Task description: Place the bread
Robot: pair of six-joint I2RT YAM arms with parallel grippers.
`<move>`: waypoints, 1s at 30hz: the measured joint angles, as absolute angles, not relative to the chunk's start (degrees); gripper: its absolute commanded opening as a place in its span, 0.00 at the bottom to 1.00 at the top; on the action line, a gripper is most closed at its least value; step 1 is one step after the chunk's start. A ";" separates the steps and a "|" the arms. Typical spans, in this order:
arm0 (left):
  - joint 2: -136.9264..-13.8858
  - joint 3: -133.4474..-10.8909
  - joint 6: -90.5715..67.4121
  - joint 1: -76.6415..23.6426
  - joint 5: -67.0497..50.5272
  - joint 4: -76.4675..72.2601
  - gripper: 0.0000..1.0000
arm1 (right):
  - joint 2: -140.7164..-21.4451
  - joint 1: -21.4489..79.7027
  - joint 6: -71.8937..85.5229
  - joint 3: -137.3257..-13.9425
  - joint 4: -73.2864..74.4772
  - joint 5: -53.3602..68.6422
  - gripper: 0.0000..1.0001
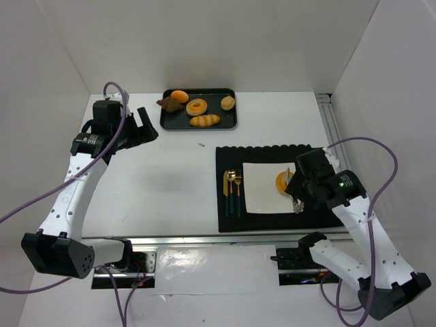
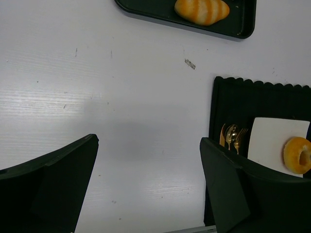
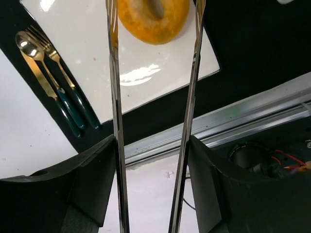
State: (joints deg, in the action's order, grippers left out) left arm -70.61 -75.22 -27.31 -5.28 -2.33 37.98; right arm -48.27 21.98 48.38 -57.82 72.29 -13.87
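Observation:
A ring-shaped bread (image 1: 284, 182) lies on the white plate (image 1: 262, 197) on the black placemat (image 1: 272, 153). My right gripper (image 1: 296, 197) is part open around metal tongs (image 3: 115, 121). In the right wrist view the tongs' two arms are spread and flank the ring bread (image 3: 153, 22) on the plate (image 3: 97, 63); I cannot tell whether they touch it. My left gripper (image 1: 146, 126) is open and empty over bare table, left of the tray. In the left wrist view (image 2: 148, 184) nothing is between its jaws.
A black tray (image 1: 234, 122) at the back holds several breads, among them a long loaf (image 1: 204, 120) and a ring donut (image 1: 197, 107). Gold cutlery (image 1: 233, 191) lies on the mat left of the plate. White walls enclose the table.

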 measured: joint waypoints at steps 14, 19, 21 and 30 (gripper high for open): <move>-70.78 -74.41 -27.29 -5.28 -2.90 37.26 0.99 | -60.14 21.98 40.47 -72.07 68.12 -16.10 0.60; -71.16 -74.32 -27.31 -5.28 -2.92 37.26 0.99 | -69.30 22.41 34.04 -75.85 58.28 -18.33 0.59; -71.18 -74.32 -27.31 -5.28 -2.92 37.21 0.99 | -73.30 22.46 31.68 -78.52 54.00 -18.28 0.59; -71.90 -74.32 -27.22 -5.28 -2.74 37.17 0.99 | -90.61 24.14 25.50 -87.37 40.82 -3.90 0.56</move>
